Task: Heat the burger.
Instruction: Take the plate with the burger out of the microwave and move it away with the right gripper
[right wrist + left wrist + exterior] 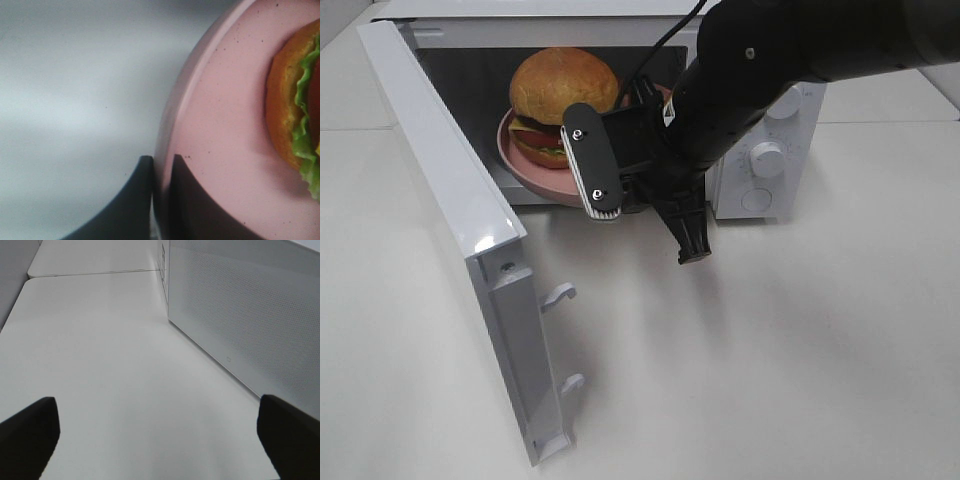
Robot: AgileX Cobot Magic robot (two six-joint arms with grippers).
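Burger [563, 85] sits on the pink plate [535, 172] inside the open microwave [760, 150], seen from above; my right arm hides its own jaws there. Left wrist: my left gripper [160, 440] gapes wide, holding nothing, beside the microwave's wall. Right wrist alone shows it: right gripper [161, 172] pinched tight on the plate's rim.

Bright even overhead light, soft shadows, blurred right wrist close-up

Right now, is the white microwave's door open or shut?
Open: the white microwave's door is swung wide, showing the domed orange-brown burger inside.
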